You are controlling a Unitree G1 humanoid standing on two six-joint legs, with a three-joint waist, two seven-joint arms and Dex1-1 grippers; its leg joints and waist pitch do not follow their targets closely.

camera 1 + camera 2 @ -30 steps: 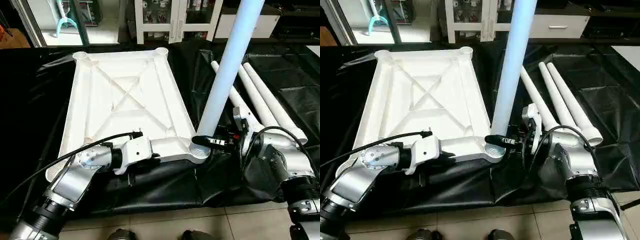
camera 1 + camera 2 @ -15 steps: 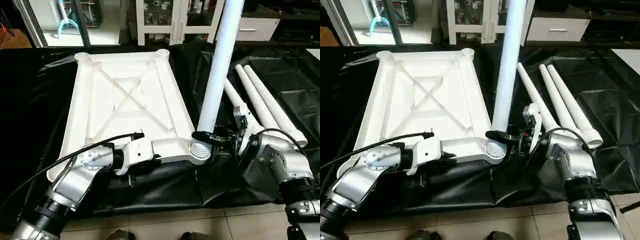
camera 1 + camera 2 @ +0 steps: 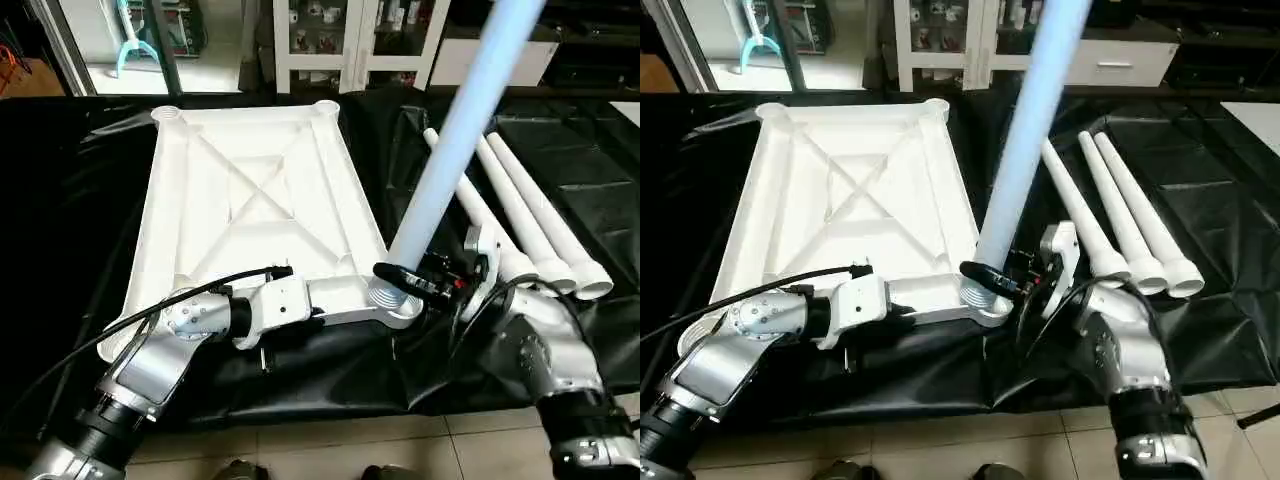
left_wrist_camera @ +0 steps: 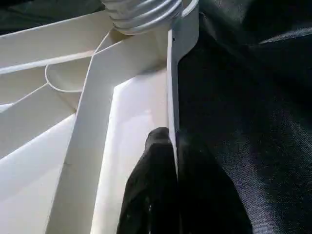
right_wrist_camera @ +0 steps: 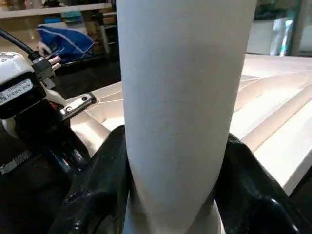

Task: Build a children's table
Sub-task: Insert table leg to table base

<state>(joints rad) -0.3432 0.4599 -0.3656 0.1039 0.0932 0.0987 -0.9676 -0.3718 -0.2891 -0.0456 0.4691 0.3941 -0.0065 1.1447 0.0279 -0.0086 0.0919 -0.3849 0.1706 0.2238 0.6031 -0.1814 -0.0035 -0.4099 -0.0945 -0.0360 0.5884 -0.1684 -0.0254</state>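
From the left eye view, the white tabletop lies underside up on a black sheet, X-ribs showing and round sockets at its corners. The left gripper is clenched on the tabletop's near rim, close to the near right corner socket. A long white leg stands with its ribbed foot in that socket and leans away to the right. The right gripper is clamped around the leg just above the socket.

In the right eye view, three more legs lie side by side on the sheet beside the tabletop's right edge, their wide ends toward the near side.

The left wrist view shows both black fingers pressed together over the tabletop's thin rim wall, one inside, one outside, with the leg's ribbed end seated in the corner beyond.

The right wrist view shows the black fingers wrapped on either side of the leg's shaft, with the left gripper's wrist housing nearby and the tabletop behind.
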